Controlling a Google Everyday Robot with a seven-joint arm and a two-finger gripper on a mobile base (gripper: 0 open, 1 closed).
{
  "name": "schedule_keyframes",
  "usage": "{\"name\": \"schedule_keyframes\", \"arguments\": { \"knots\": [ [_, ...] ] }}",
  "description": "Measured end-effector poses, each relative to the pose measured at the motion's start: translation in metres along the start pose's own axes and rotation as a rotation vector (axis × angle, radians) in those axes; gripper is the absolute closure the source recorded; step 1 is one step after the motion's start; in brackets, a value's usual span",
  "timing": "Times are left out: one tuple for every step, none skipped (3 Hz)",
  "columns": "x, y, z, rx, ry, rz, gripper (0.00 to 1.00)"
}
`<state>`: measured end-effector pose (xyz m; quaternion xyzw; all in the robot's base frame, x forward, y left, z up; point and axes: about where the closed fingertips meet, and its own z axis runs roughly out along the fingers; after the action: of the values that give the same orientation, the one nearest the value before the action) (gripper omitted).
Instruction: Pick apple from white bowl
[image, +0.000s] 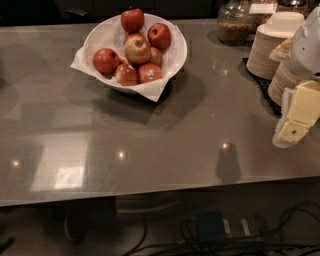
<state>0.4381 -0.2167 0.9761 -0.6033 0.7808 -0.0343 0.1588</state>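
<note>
The white bowl stands on the grey counter at the back, left of centre, lined with white paper whose corners hang over the rim. It holds several apples. The apple, yellow-green blushed with red, sits near the top middle of the pile with its stem dimple showing. Deep red apples lie around it, one at the left and one at the far rim. My gripper is at the right edge of the view, pale yellow, well above the counter and far right of the bowl.
Stacks of cream plates stand at the back right on a black mat. A glass jar with brown contents stands behind them. The counter's front edge runs across the lower view, with cables on the floor below.
</note>
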Motion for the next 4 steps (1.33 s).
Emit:
{"name": "schedule_keyframes", "arguments": {
  "knots": [
    [0.000, 0.000, 0.000, 0.000, 0.000, 0.000, 0.00],
    [-0.010, -0.013, 0.005, 0.029, -0.058, 0.002, 0.00],
    [-0.029, -0.039, 0.016, 0.073, -0.144, 0.018, 0.00],
    [-0.061, -0.075, 0.033, 0.120, -0.219, 0.041, 0.00]
  ]
}}
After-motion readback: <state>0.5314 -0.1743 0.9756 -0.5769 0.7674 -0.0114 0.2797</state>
